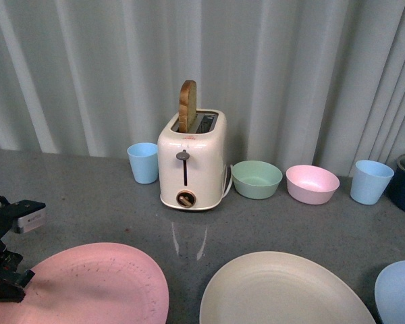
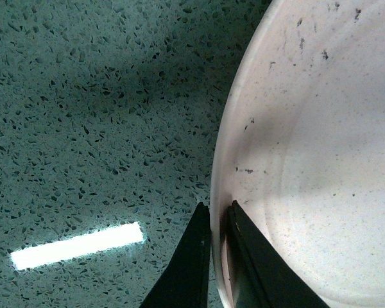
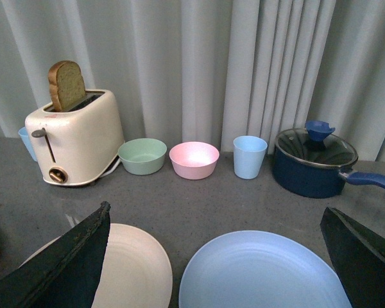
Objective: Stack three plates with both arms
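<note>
The pink plate (image 1: 98, 287) with dark scuffs lies at the front left of the grey counter. My left gripper (image 1: 10, 283) is shut on its left rim; in the left wrist view the rim (image 2: 221, 192) sits pinched between the two black fingers (image 2: 189, 256). The cream plate (image 1: 283, 290) lies front centre and the light blue plate (image 1: 399, 290) front right. In the right wrist view my right gripper (image 3: 218, 218) is open and empty above the light blue plate (image 3: 263, 273), with the cream plate (image 3: 138, 273) beside it.
A cream toaster (image 1: 191, 158) with a slice of bread stands at the back centre. Light blue cups (image 1: 143, 162) (image 1: 371, 181), a green bowl (image 1: 256, 179) and a pink bowl (image 1: 312, 183) line the back. A dark blue lidded pot (image 3: 314, 160) stands at the far right.
</note>
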